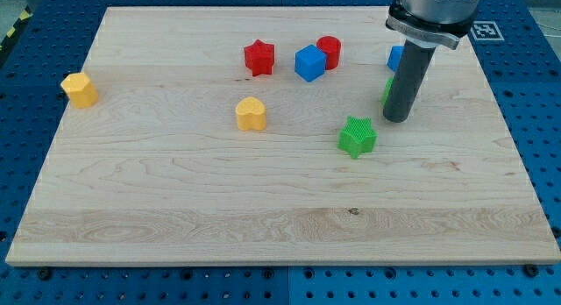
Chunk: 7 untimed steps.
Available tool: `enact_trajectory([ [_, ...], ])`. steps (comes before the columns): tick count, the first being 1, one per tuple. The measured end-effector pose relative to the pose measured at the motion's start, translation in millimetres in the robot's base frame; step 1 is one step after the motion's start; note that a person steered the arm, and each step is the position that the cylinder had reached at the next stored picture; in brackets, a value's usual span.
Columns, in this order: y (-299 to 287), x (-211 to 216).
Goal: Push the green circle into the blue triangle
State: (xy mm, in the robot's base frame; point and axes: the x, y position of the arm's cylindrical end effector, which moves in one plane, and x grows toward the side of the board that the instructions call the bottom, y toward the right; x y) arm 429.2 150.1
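Observation:
My tip (396, 119) rests on the board at the view's upper right. The rod hides most of the green circle (387, 90); only a thin green sliver shows at the rod's left edge. The blue triangle (395, 58) sits just above it, mostly hidden behind the rod, with only its left part showing. The green sliver lies close below the blue piece; whether they touch cannot be told. A green star (357, 136) lies below and to the left of my tip.
A red star (259, 57), a blue cube (308, 63) and a red cylinder (329, 51) sit at the view's top centre. A yellow heart (251, 114) is mid-board and a yellow block (79, 89) lies at the left edge.

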Motion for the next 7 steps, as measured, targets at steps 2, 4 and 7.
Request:
enact_trajectory([
  [2, 0, -19],
  [4, 17, -35],
  [7, 47, -45],
])
